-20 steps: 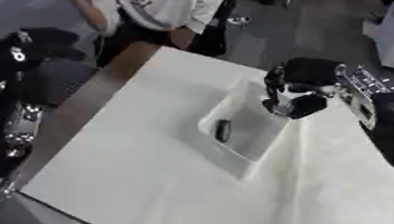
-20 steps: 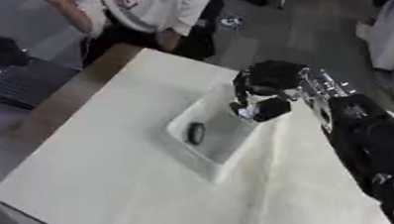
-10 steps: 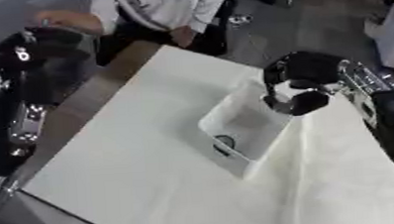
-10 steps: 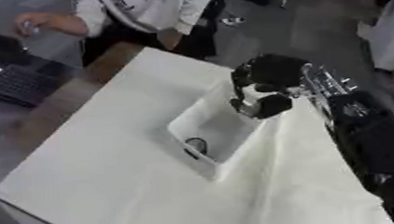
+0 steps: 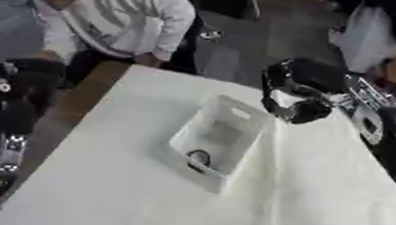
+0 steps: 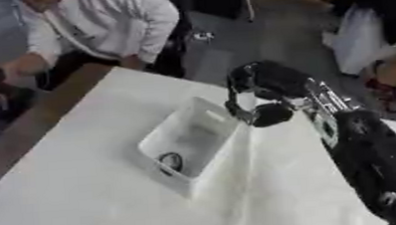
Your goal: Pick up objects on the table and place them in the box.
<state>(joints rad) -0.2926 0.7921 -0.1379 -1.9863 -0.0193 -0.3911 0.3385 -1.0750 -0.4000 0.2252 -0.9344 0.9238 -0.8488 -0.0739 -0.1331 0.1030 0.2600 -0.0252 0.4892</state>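
The white box [image 5: 217, 143] is seen sitting mid-table on the white table [image 5: 94, 191], tilted askew; a small dark round object [image 5: 199, 158] is tucked into its near end; the right hand [image 6: 261, 96] is held just beside the box's far right rim, fingers curled in with nothing clearly pinched; the left arm [image 5: 6, 123] is parked at the left edge, fingers can't be made out.

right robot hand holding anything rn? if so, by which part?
Cannot tell. The right robot hand hangs beside the far end of the white box with fingers curled, but blur hides whether anything sits inside them. A dark round object lies in the box.
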